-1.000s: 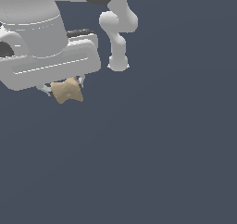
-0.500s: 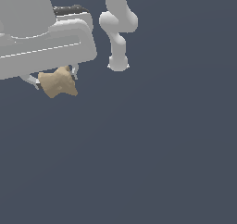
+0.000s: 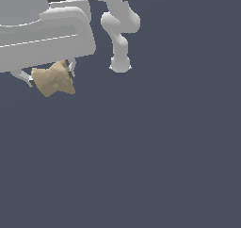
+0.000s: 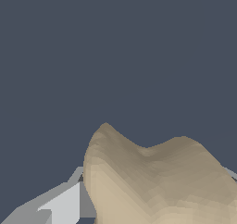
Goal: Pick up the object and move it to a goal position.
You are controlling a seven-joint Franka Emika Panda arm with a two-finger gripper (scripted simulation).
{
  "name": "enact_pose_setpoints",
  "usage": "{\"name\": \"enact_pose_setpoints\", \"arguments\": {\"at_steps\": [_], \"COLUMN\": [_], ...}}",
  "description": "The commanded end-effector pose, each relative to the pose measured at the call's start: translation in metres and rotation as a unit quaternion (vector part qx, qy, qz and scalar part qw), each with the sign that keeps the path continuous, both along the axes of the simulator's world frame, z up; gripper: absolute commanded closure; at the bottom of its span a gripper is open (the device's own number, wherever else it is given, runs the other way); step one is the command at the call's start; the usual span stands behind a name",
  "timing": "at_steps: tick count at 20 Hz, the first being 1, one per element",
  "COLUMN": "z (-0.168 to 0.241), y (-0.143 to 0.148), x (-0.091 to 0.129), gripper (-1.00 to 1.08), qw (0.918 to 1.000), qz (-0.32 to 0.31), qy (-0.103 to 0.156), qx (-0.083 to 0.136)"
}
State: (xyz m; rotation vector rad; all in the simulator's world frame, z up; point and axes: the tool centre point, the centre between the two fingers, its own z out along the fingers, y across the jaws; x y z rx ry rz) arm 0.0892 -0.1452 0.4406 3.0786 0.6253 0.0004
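Exterior view: gripper (image 3: 49, 77) at far left, jaws clamped on both sides of the tan object (image 3: 52, 79), prob. so it hangs secure w/ lobes below for transport.

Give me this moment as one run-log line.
phase: carry | gripper: shut on tan lump | lump: between fingers, hanging below hand | goal marker: not visible
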Motion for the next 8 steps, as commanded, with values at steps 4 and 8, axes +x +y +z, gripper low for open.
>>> {"name": "enact_pose_setpoints", "arguments": {"at_steps": [4,8], "z": [0.0038,0.0045], "y": [-0.0003,-0.0004], "x": [0.0017,0.0020], "gripper": [1.08,1.08], "qw": [1.0000,1.0000], "qz": [0.000,0.000], "qy": [0.000,0.000], "qx": [0.000,0.000]}}
